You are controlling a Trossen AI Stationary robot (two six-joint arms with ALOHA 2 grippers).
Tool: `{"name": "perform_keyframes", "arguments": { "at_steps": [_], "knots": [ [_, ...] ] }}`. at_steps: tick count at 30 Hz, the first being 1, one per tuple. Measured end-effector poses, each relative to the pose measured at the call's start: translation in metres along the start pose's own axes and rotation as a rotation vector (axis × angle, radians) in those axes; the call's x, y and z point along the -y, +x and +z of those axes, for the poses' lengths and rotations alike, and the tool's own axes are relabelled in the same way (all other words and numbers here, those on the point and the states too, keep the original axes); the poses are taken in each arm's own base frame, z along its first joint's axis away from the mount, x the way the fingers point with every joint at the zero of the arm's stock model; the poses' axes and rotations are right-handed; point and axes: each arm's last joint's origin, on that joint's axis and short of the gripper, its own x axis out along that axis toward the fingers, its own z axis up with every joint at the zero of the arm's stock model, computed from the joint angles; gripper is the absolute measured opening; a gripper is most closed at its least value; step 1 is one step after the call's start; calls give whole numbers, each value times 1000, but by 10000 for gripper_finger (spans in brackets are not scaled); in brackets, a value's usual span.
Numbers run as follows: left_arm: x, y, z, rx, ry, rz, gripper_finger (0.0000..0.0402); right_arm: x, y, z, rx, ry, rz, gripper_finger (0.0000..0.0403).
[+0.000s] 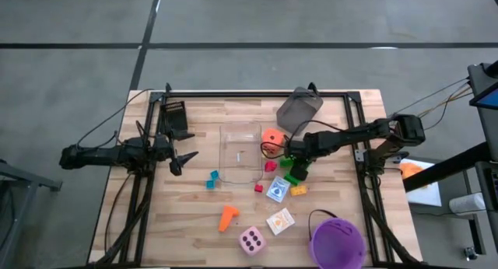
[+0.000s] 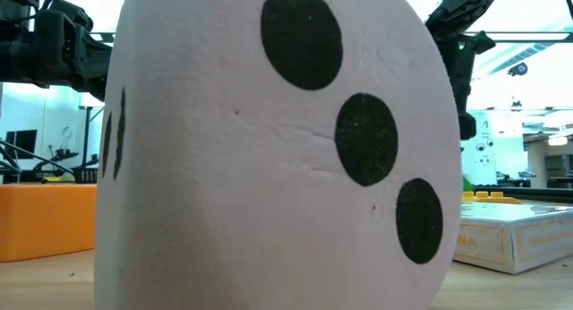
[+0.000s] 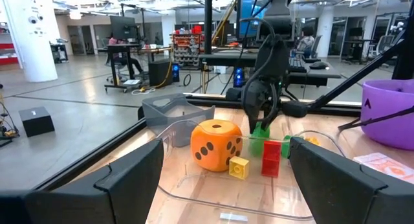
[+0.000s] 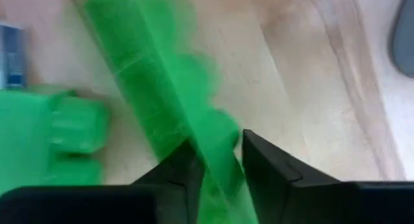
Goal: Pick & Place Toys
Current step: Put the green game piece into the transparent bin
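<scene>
High view: the right gripper (image 1: pixel 291 160) reaches in from three o'clock over the table (image 1: pixel 187 222) and is down on a green brick (image 1: pixel 287 162), just right of the clear tray (image 1: pixel 240 154). A second green brick (image 1: pixel 296 174) lies beside it at five o'clock. The orange die (image 1: pixel 271 137) sits at the tray's upper right corner, and the grey bin (image 1: pixel 299 108) is at one o'clock from the tray. A red brick (image 1: pixel 270 166) is at the tray's lower right, a yellow brick (image 1: pixel 299 190) and two white cards (image 1: pixel 278 190) lie further toward six o'clock, with the orange peg (image 1: pixel 226 217), pink die (image 1: pixel 251 240) and purple bucket (image 1: pixel 337 242) near the front edge. Teal bricks (image 1: pixel 212 179) lie at the tray's lower left. The left gripper (image 1: pixel 184 158) waits at nine o'clock, fingers spread wide and empty.

Low view: the pink die (image 2: pixel 277 149) fills nearly the whole picture and blocks the work area; a card's (image 2: pixel 515 229) edge shows at three o'clock.

Left wrist view: the right gripper (image 3: pixel 261 122) stands over the green brick (image 3: pixel 259 132), behind the orange die (image 3: pixel 215 145).

Right wrist view: the fingers (image 4: pixel 275 169) are closed narrowly on the long green brick (image 4: pixel 168 101), which runs up between them.
</scene>
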Motion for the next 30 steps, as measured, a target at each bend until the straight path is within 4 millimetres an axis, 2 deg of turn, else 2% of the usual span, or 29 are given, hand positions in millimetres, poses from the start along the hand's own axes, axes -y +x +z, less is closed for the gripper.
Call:
{"name": "perform_keyframes", "arguments": {
  "at_steps": [7, 20, 23, 30],
  "knots": [
    [0, 1, -1, -17, 11, 1, 335, -1, -23, -4, 70, -14, 28, 25],
    [0, 1, -1, -20, 15, 9, 335, 7, -61, -11, 234, -1, 61, 18],
    [0, 1, -1, -20, 15, 9, 335, 7, -61, -10, 320, -17, 68, 18],
    [0, 1, -1, -18, 15, 9, 335, 3, -47, -14, 595, -59, 167, 18]
  ]
}}
